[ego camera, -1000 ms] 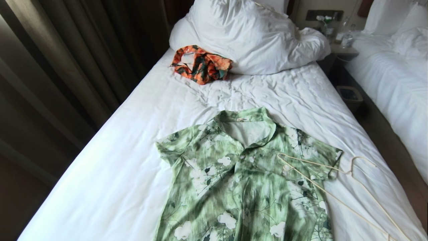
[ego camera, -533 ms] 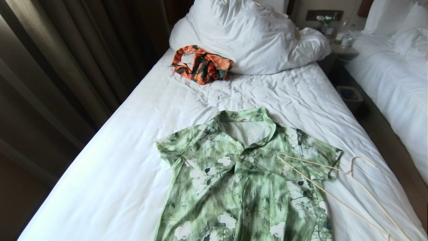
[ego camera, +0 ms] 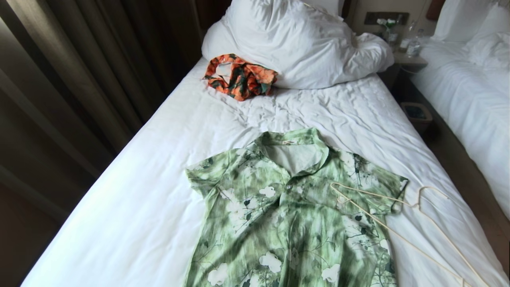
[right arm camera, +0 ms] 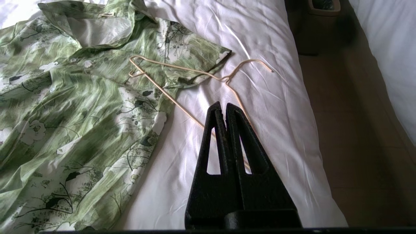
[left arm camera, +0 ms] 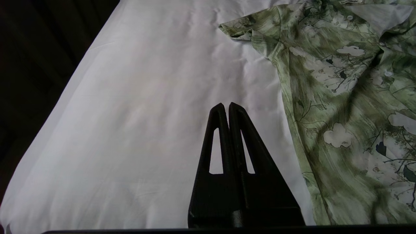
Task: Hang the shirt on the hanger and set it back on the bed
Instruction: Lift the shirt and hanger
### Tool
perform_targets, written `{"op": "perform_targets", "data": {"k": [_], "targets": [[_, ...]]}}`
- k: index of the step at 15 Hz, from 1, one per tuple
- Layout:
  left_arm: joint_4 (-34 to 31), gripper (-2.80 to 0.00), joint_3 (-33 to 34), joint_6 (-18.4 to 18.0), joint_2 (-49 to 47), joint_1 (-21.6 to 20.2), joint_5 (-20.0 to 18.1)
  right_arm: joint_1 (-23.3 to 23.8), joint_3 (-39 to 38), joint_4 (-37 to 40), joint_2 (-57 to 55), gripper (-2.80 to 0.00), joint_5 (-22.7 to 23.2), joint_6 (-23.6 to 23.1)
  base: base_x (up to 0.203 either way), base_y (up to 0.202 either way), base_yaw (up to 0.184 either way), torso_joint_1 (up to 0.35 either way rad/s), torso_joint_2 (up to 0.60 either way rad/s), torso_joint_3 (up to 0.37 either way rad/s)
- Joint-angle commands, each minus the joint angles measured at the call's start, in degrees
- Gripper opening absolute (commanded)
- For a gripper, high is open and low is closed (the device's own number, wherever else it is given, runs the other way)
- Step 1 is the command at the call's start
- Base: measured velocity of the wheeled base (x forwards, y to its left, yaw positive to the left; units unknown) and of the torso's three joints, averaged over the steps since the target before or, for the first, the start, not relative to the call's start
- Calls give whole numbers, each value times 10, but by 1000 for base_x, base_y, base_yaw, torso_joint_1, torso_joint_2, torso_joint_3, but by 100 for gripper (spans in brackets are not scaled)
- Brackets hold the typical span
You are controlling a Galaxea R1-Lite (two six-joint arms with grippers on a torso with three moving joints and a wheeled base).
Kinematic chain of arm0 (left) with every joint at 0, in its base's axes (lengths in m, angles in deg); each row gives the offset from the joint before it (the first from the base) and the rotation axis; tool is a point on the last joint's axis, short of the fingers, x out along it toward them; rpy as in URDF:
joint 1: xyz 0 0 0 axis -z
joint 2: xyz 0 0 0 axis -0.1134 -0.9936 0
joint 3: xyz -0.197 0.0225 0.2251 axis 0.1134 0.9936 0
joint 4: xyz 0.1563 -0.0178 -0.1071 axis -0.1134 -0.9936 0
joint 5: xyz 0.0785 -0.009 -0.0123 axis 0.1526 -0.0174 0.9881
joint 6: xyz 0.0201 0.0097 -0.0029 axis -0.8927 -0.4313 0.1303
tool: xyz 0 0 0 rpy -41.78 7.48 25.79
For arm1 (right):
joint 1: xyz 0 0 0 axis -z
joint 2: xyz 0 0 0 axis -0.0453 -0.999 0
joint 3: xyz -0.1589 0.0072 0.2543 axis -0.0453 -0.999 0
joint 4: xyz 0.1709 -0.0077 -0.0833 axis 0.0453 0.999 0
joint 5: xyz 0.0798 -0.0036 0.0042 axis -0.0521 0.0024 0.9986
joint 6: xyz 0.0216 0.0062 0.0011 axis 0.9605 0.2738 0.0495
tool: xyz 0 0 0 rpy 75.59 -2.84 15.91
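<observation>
I see my right tool (right arm camera: 225,105) pressed together above the hanger (right arm camera: 182,70), which lies half on the shirt (ego camera: 287,215), spread flat on the bed (ego camera: 139,191). My left tool (left arm camera: 226,105), likewise together, hovers beside the shirt's sleeve.

No change is shown between the earlier head pictures and now — the shirt (ego camera: 291,211), the hanger (ego camera: 398,223) and the bed (ego camera: 159,179) are found in matching positions. No gripper is brought into the head view.
</observation>
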Motion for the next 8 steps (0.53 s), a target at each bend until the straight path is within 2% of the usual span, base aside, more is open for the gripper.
{"op": "perform_targets", "data": {"k": [1, 8], "targets": [[0, -280, 1, 1, 1, 0, 0, 0, 45, 1, -99, -280, -1, 6, 0, 0, 0, 0, 0, 0], [0, -280, 1, 1, 1, 0, 0, 6, 199, -1, -467, -280, 6, 158, 0, 0, 0, 0, 0, 0]]}}
